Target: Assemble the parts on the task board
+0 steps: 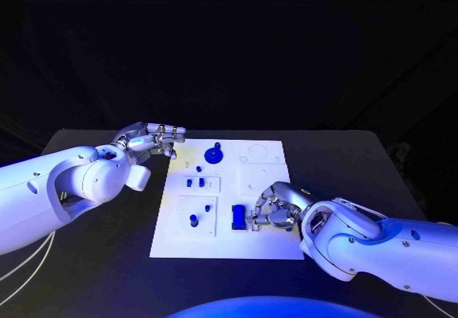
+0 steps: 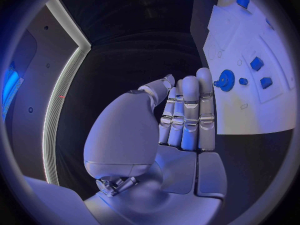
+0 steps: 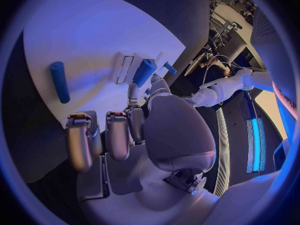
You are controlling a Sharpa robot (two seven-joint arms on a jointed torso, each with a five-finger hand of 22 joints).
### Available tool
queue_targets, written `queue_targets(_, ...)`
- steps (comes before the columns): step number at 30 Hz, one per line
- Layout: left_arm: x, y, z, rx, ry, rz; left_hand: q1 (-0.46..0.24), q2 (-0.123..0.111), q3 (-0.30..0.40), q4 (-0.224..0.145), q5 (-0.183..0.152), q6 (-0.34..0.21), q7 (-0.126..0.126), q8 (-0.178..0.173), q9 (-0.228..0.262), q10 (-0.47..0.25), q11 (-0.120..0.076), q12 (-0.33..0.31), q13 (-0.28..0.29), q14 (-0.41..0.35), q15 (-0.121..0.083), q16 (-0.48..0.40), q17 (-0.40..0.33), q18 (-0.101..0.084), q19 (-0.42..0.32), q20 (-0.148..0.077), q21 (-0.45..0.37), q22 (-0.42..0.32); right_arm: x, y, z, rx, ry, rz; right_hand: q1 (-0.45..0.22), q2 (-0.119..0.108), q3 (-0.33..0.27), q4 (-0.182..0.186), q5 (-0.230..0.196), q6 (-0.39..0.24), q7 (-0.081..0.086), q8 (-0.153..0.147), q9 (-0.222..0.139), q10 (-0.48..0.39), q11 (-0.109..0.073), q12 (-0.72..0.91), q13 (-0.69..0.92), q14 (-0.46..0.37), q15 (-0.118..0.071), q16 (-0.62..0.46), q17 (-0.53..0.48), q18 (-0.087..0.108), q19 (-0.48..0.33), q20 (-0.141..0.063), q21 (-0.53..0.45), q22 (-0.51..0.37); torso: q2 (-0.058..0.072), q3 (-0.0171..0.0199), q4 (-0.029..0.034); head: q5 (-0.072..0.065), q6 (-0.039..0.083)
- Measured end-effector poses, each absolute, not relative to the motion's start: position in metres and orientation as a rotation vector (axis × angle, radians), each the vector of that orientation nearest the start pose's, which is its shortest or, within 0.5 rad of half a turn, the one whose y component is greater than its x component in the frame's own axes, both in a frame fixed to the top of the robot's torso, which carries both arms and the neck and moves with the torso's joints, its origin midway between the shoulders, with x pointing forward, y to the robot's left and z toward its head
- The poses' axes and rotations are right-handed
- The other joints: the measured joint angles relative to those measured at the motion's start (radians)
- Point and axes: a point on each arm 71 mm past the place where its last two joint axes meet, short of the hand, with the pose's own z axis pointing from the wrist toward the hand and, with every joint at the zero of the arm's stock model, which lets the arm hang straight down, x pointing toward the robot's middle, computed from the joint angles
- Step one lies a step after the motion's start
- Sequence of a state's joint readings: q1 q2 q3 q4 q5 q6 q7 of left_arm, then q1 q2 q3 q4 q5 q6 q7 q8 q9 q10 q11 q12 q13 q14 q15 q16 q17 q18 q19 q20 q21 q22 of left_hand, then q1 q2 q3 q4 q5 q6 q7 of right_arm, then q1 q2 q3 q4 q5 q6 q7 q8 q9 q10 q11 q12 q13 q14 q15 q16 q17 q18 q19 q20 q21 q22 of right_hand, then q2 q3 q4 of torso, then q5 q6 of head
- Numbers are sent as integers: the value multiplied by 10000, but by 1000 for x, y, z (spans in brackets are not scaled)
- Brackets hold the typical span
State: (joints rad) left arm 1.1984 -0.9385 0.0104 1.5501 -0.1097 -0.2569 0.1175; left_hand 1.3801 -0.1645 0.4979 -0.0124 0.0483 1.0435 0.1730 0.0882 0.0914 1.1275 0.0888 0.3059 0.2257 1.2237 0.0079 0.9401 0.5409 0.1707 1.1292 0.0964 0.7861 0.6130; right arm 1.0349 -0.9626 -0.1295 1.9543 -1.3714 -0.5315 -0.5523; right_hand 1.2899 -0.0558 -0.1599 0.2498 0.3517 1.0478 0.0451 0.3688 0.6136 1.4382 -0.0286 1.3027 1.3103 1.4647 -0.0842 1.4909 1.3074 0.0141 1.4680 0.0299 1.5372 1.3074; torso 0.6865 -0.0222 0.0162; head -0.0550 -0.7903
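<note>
Nearest, at about 4 o'clock on the table, the right hand (image 1: 272, 209) hovers over the board's (image 1: 267, 248) lower right part, fingers curled beside a blue block (image 1: 239, 216); it seems to touch the block, though I cannot tell whether it holds it. At 10 o'clock the left hand (image 1: 153, 139) hovers off the board's far left corner, fingers pressed together, holding nothing. A blue gear (image 1: 214, 156) sits at 12 o'clock on the board, small blue pegs (image 1: 194, 182) mid-left, more (image 1: 200, 215) below them.
</note>
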Motion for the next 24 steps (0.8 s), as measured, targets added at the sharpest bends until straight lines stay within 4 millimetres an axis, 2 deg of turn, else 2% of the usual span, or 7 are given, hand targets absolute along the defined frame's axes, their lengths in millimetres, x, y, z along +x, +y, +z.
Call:
queue_targets(5,487,246,-175,-11549,16307,-13688,0,0,0,0,0,0,0,0,0,0,0,0,-1,0,0,0,0,0,0,0,0,0,357,-168,-238,2523,19006,6512,95,40,-28,-29,-55,0,0,-16,-8,-38,38,0,13,0,0,0,0,-1,0,0,0,0,0,0,-21,21,56)
queue_targets(24,487,243,-176,-11560,16342,-13753,0,0,0,0,0,0,0,0,1,0,0,0,-3,0,0,0,1,0,0,0,0,1,361,-150,-248,1931,19414,6796,531,157,-96,-157,-253,119,-118,27,46,2,-2,187,14,0,2,0,7,0,0,1,22,7,12,-12,-24,27,53)
